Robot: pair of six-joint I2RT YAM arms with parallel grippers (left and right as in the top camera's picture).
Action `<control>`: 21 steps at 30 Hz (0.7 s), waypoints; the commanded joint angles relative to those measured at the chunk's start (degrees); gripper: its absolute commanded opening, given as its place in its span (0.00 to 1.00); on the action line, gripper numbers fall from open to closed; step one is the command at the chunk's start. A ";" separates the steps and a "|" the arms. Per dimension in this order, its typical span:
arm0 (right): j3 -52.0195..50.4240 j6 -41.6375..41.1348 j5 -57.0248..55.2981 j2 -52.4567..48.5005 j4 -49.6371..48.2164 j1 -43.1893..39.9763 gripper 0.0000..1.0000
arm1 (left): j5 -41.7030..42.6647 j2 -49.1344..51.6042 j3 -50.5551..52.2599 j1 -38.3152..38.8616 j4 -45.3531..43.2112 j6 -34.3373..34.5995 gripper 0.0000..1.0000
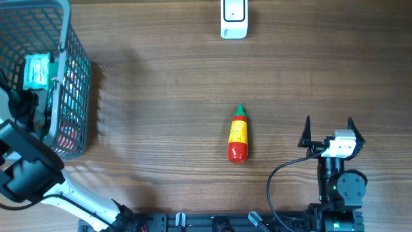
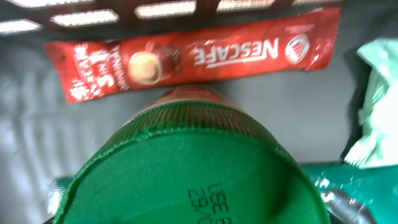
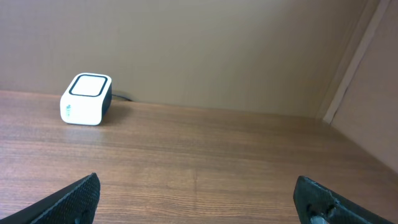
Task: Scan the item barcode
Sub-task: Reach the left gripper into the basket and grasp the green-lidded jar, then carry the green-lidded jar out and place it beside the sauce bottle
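Note:
My left gripper (image 1: 23,107) reaches down into the grey wire basket (image 1: 72,77) at the table's left edge. In the left wrist view a round green lid (image 2: 186,168) with printed black letters fills the lower frame, very close to the camera, and hides my fingers. Whether the jaws hold it does not show. Behind the lid lies a red Nescafe sachet (image 2: 193,59). The white barcode scanner (image 1: 234,19) stands at the far edge, also seen in the right wrist view (image 3: 86,99). My right gripper (image 1: 329,122) rests open at the near right with nothing between its fingers (image 3: 81,198).
A red sauce bottle (image 1: 238,136) with a yellow label and green tip lies on the wooden table, left of the right gripper. A mint-green packet (image 1: 37,71) sits in the basket, and pale green wrapping (image 2: 379,99) lies right of the lid.

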State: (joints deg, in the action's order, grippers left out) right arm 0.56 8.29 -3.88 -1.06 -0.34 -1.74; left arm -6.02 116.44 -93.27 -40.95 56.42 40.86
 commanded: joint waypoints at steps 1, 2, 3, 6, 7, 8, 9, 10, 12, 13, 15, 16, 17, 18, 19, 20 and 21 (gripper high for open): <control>-0.15 0.70 0.74 0.26 -0.24 0.28 1.00 | 1.18 -7.67 -3.41 -0.09 2.54 -0.11 0.44; -0.15 0.70 0.74 0.26 -0.24 0.28 1.00 | 1.75 -9.42 -4.13 -0.09 3.21 -0.11 0.44; -0.15 0.68 0.74 0.26 -0.24 0.28 1.00 | 2.36 -11.39 -4.70 -0.07 3.72 -0.11 0.43; -0.15 0.72 0.74 0.26 -0.24 0.28 1.00 | 5.73 -18.60 -5.14 -0.04 3.89 -0.09 0.44; -0.15 0.70 0.74 0.26 -0.24 0.28 1.00 | 6.97 -20.90 -5.14 -0.04 3.78 -0.09 0.44; -0.15 0.72 0.74 0.26 -0.24 0.28 1.00 | 8.50 -23.19 -5.14 -0.04 3.63 -0.09 0.44; -0.15 0.72 0.74 0.26 -0.24 0.28 1.00 | 10.32 -25.51 -5.14 -0.04 3.48 -0.09 0.44; -0.15 0.72 0.74 0.26 -0.24 0.28 1.00 | 12.59 -27.91 -5.14 -0.02 3.23 -0.11 0.45; -0.15 0.70 0.74 0.26 -0.24 0.28 1.00 | 17.49 -32.76 -5.14 0.59 2.80 -0.09 0.45; -0.15 0.70 0.74 0.26 -0.24 0.28 1.00 | 20.65 -35.63 -5.14 1.55 2.73 -0.09 0.45; -0.15 0.70 0.74 0.26 -0.24 0.28 1.00 | 24.61 -39.60 -5.11 4.74 3.23 -0.11 0.44; -0.15 0.70 0.74 0.26 -0.24 0.28 1.00 | 25.40 -41.18 -5.11 7.23 3.91 -0.11 0.44; -0.15 0.70 0.74 0.26 -0.24 0.28 1.00 | 25.49 -42.47 -5.11 10.49 4.87 -0.17 0.44; -0.15 0.70 0.74 0.26 -0.24 0.28 1.00 | 25.46 -43.39 -5.09 14.23 6.01 -0.94 0.43; -0.15 0.72 0.74 0.26 -0.24 0.28 1.00 | 25.27 -43.91 -5.09 18.34 7.21 -1.73 0.41; -0.15 0.70 0.74 0.26 -0.24 0.28 1.00 | 22.80 -44.11 -5.07 26.49 10.14 -1.79 0.40; -0.15 0.72 0.74 0.26 -0.24 0.28 1.00 | 20.55 -43.87 -4.79 31.71 11.37 -1.79 0.39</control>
State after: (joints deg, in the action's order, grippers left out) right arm 0.56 8.29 -3.88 -1.06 -0.32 -1.74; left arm 15.53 72.34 -97.84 -24.43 64.07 40.66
